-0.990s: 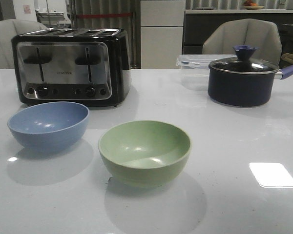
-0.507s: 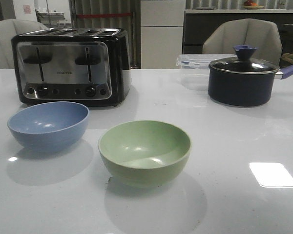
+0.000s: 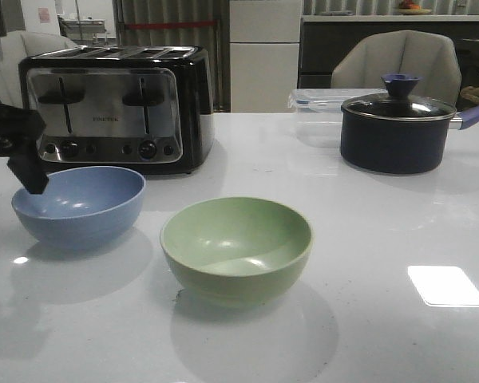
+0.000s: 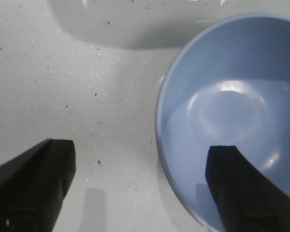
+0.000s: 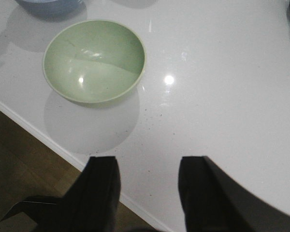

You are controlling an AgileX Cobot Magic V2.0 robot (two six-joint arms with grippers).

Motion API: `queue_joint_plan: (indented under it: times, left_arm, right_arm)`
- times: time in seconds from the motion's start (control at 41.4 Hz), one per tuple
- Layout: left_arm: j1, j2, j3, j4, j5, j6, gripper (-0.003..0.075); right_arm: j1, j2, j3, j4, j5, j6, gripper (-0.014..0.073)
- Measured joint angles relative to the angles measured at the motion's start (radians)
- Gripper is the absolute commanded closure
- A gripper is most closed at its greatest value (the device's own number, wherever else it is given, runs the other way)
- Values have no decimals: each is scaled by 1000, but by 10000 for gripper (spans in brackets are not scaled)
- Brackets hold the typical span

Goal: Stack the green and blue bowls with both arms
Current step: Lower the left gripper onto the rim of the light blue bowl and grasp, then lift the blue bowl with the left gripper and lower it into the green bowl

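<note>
The dusty blue bowl (image 3: 80, 203) stands upright on the white table at the left, in front of the toaster. The sage green bowl (image 3: 235, 247) stands upright to its right, nearer the front, apart from it. My left gripper (image 3: 28, 171) is at the blue bowl's left rim. In the left wrist view the gripper (image 4: 140, 188) is open and straddles the rim of the blue bowl (image 4: 232, 111), one finger over its inside and one over the table. My right gripper (image 5: 150, 188) is open and empty over the table's front edge, short of the green bowl (image 5: 94, 60).
A black and chrome toaster (image 3: 116, 108) stands behind the blue bowl. A dark navy lidded pot (image 3: 395, 128) and a clear plastic box (image 3: 319, 100) stand at the back right. The table's front edge (image 5: 48, 140) runs near the right gripper.
My left arm has come into the front view from the left and now sits at the blue bowl's left rim. Both bowls have stayed in place.
</note>
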Motion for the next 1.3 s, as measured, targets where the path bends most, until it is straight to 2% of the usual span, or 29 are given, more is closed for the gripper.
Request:
queue_joint_plan:
  times: [0.072,0.145,0.386,0.555,0.7,0.942,1.183,1.304]
  left_arm:
    - [-2,52,-32,-6,-3,0,132]
    - [-2,92,-56,-16,-7,0,184]
    - [-4,137,-84,-29,-9,0,478]
    - [-4,137,-84,-31,-9,0,624]
    - [-4,127,-87,-35,10,0,627]
    - [-34,21,-152,-39,115,0,627]
    - [-173,-45,-260,-41,232,2,627]
    - [-260,-45,-273,-41,248,2,627]
  right_arm:
    - [0,0,0,0,0,0,178]
    - [0,0,0,0,0,0,178]
    - [0,0,0,0,0,0,178]
    - [0,0,0,0,0,0,178]
    - [0,0,0,0,0,0,178]
    - [0,0,0,0,2,0,178]
    - [0,0,0,0,2,0,178]
    - [0,0,0,0,2,0,178]
